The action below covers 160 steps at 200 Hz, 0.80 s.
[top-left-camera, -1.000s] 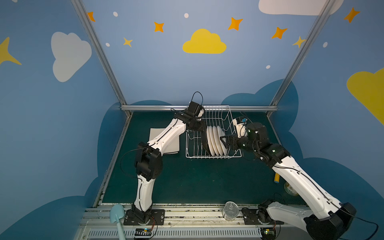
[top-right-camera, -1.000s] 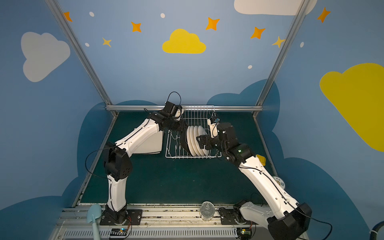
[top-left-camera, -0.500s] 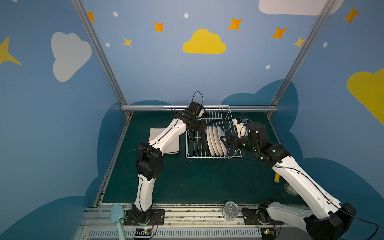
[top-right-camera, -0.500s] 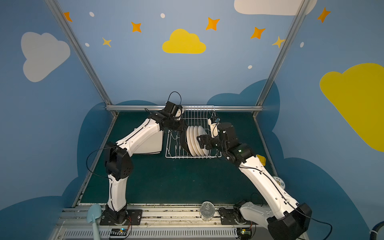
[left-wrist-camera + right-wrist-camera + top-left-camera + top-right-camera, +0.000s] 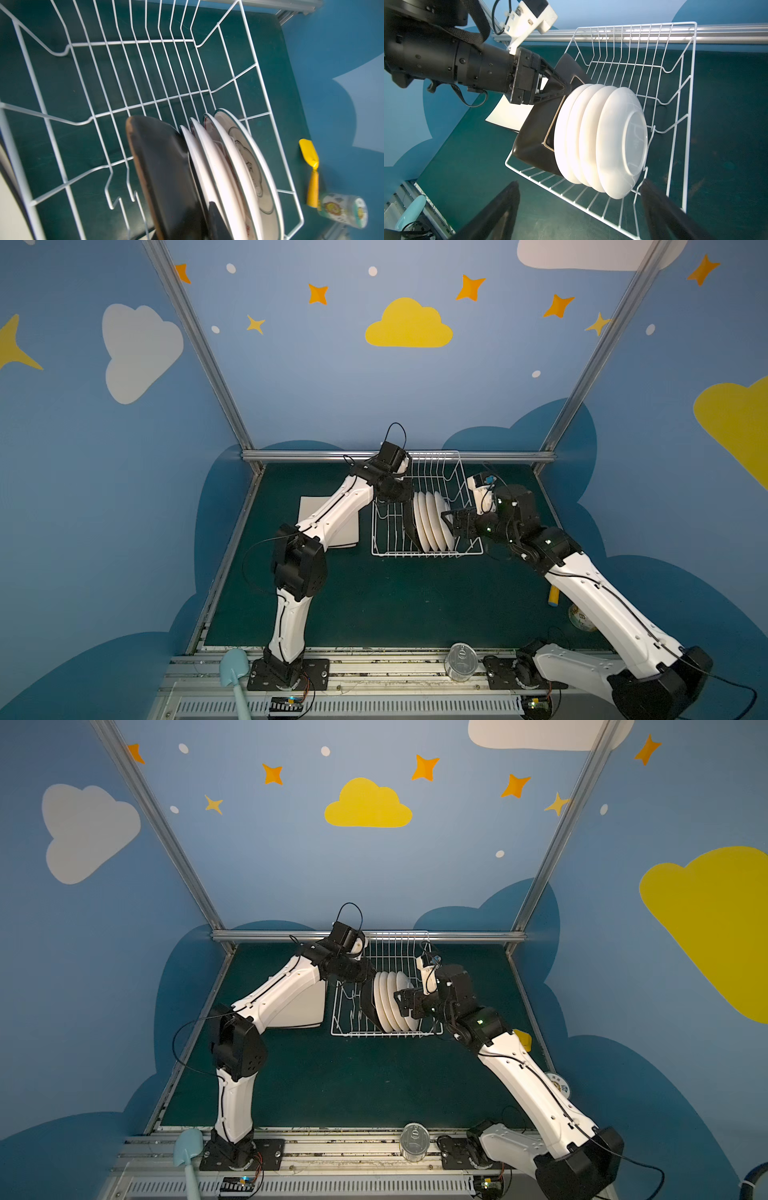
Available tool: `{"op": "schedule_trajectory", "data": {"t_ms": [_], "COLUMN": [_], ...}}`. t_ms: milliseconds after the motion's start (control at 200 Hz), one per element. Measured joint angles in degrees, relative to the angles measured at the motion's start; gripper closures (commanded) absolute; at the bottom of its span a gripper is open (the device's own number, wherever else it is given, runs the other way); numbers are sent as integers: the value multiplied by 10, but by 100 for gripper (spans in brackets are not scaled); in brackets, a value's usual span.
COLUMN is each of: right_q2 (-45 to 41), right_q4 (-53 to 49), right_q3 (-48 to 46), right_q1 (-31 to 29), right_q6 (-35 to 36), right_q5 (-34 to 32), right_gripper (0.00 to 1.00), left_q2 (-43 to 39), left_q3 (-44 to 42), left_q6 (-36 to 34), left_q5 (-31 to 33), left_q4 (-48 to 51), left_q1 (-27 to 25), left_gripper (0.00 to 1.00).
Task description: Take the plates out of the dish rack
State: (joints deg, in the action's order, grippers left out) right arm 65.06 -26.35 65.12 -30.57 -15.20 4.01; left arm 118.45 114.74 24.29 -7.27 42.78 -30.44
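Evidently for a clean lift from the dish rack point(image 5: 625, 39), the left end effector point(image 5: 563, 88) pinches the black square plate point(image 5: 535, 133) by its rim, the right end effector point(image 5: 579, 184) hanging wide open

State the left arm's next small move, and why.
Probably lift the black square plate straight up: the left hand seems pinched on its top corner, it stands in the dish rack, and round white plates sit close beside it.

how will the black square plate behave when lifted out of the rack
Probably rigid and fairly heavy: the black square plate looks like thick glazed ceramic. Its glossy rim may slip in the left hand pinching it. The round white plates crowd close beside it and might get knocked.
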Motion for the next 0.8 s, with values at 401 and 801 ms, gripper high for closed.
{"op": "schedule_trajectory", "data": {"t_ms": [401, 801], "right_q2": [-7, -10], "right_q4": [2, 4], "right_q3": [-12, -12], "right_q1": [2, 4], "right_q6": [-1, -6], "right_q5": [-1, -2], "right_gripper": [10, 10], "left_q2": [0, -3], "left_q3": [0, 0], "left_q6": [41, 73], "left_q5": [-18, -49], "left_q4": [-1, -3], "left_q1": [0, 3], "left_gripper": [97, 97]}}
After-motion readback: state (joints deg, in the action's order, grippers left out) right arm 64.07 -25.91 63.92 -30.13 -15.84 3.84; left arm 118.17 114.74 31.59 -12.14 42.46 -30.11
